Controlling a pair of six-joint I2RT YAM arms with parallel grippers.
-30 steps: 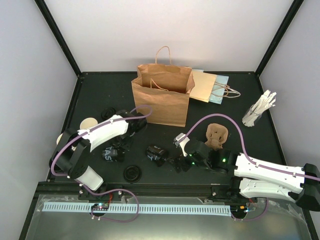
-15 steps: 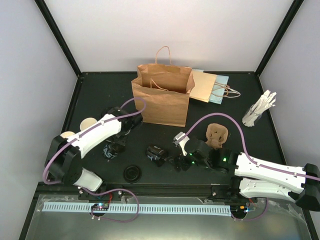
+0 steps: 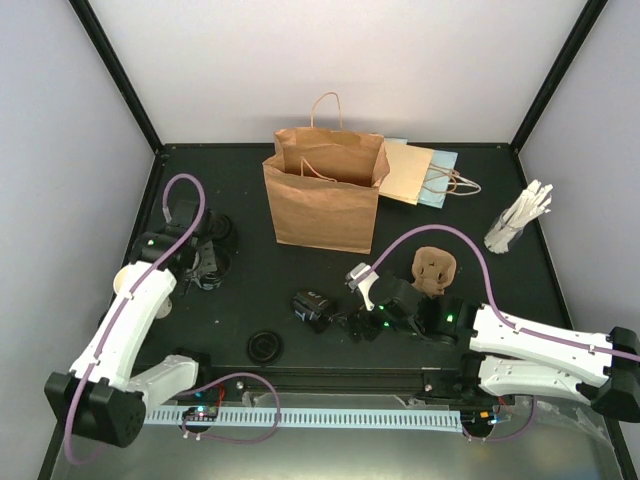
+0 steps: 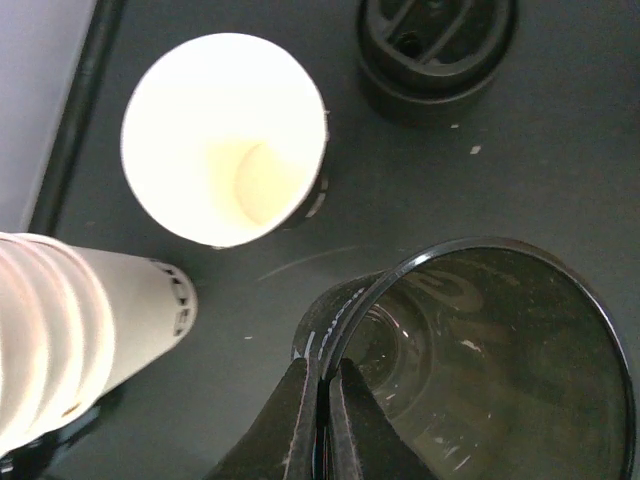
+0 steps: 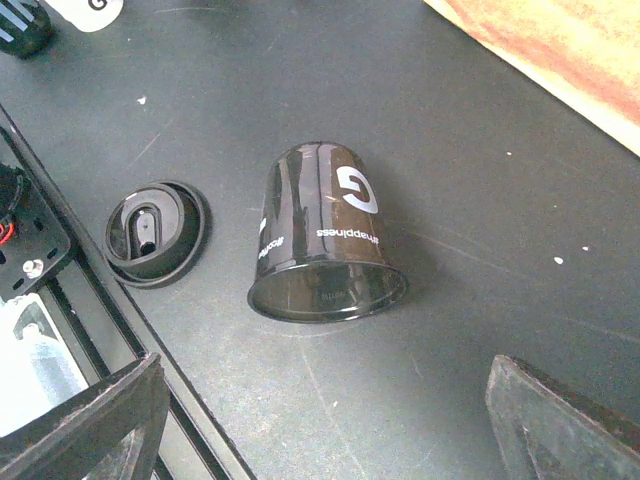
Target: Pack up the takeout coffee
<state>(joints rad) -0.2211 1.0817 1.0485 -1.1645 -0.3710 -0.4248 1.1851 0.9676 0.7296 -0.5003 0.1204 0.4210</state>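
A cream-white paper cup [image 4: 222,135] with a dark sleeve stands upright and open near the table's left edge. A second cream cup [image 3: 121,282] shows beside my left arm; in the left wrist view a cream ribbed cup shape [image 4: 80,320] lies at the left edge. My left gripper [image 4: 322,400] [image 3: 205,265] is shut on the rim of a dark see-through plastic cup [image 4: 480,360], right of the upright paper cup. My right gripper [image 5: 330,430] [image 3: 358,327] is open and empty, just short of another dark cup [image 5: 325,235] lying on its side.
A black lid [image 4: 435,45] lies behind the left gripper, another [image 5: 155,232] by the front edge. An open brown paper bag [image 3: 322,195] stands at the back, a flat bag [image 3: 420,175] behind it. A pulp carrier [image 3: 433,270] and a holder of sticks [image 3: 520,220] are at the right.
My left arm has swung from the table's middle to the back left, carrying the dark plastic cup over beside the paper cups. The right arm has not moved.
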